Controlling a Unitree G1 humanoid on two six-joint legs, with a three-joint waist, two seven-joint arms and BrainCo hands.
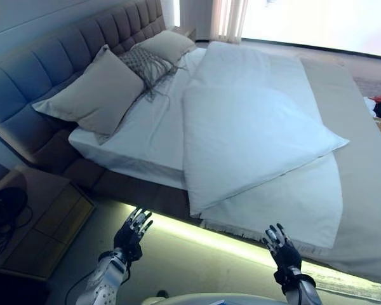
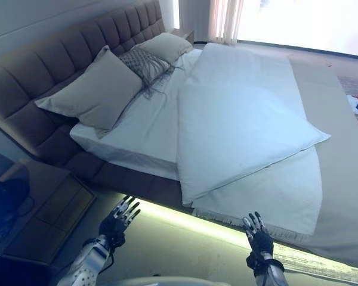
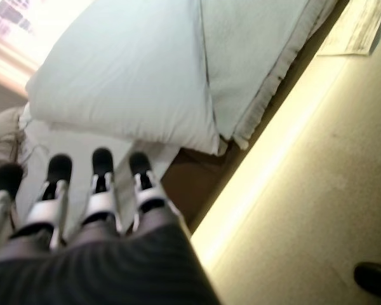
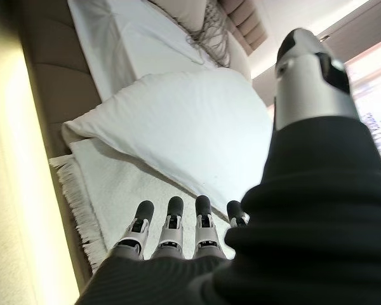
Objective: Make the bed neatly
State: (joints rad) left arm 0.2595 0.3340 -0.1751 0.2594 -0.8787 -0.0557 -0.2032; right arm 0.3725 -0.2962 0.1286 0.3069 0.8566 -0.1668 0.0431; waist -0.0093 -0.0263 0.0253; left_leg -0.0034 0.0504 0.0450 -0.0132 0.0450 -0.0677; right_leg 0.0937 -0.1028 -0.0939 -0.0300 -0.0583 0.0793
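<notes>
From the head views, the white duvet lies folded crookedly across the bed, pillows against the headboard. The left hand and right hand hover short of the mattress edge. In both wrist views, fingers extend straight, released, holding nothing.

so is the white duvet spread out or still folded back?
Folded back: the duvet lies doubled and skewed mid-bed, bare sheet showing toward the pillows.

White duvet; beige pillow; brown tufted headboard
</notes>
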